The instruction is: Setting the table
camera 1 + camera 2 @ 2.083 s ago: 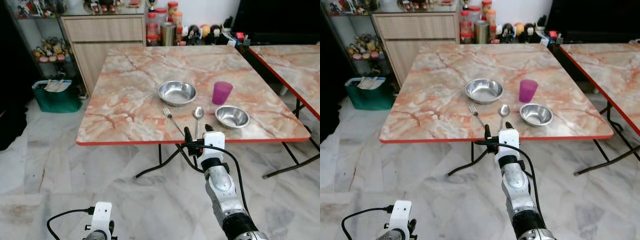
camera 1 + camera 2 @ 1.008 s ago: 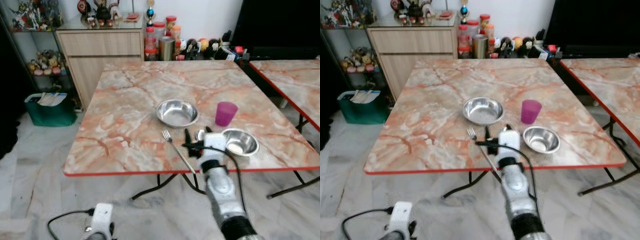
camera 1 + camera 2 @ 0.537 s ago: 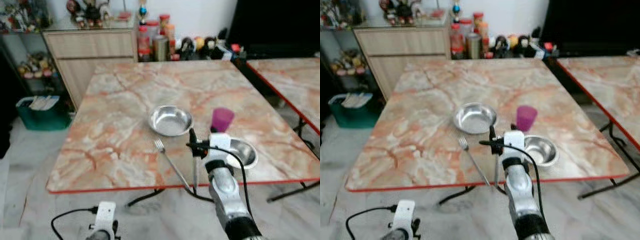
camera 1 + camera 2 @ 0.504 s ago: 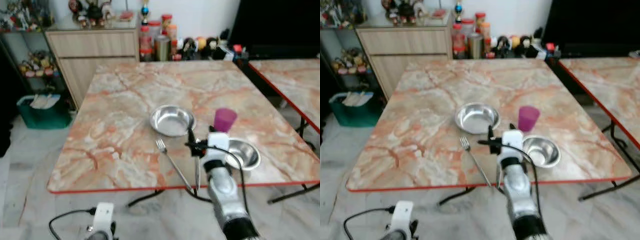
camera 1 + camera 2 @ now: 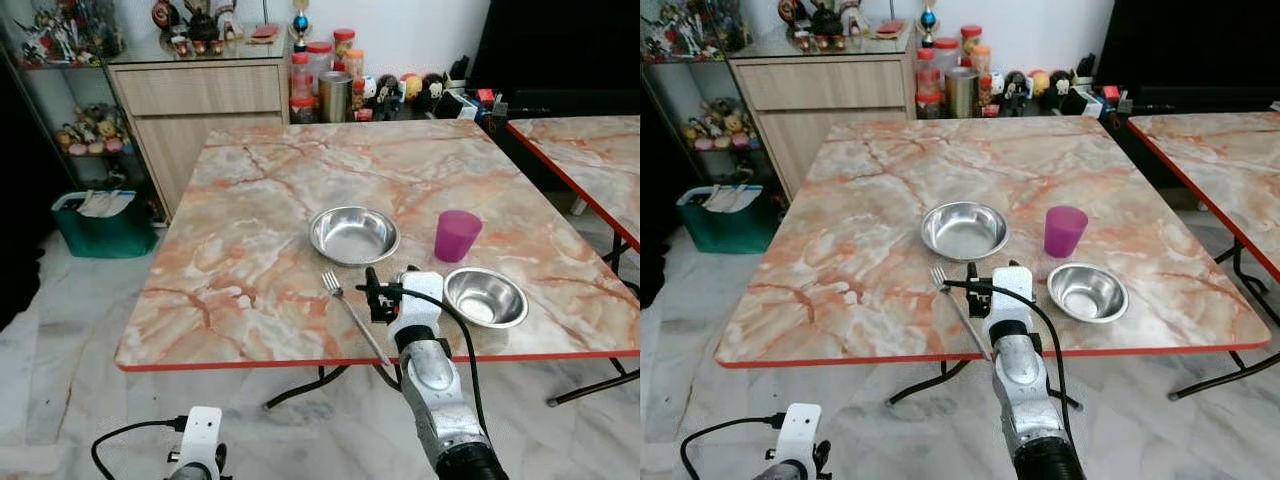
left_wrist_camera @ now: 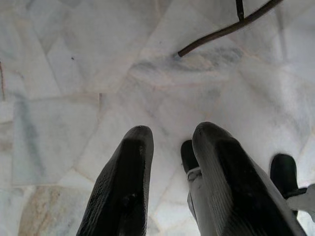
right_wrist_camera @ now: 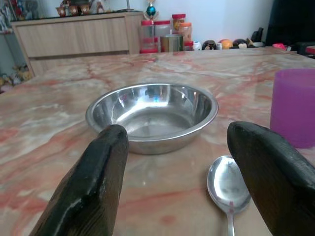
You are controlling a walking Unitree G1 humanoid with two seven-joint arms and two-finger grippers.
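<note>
My right gripper (image 7: 172, 182) hovers low over the counter (image 5: 250, 260), fingers (image 7: 88, 191) spread wide and empty, spoon (image 7: 227, 184) lying between them nearer one finger; off-centre closing could skid it toward the bowl (image 7: 152, 115) ahead.
</note>
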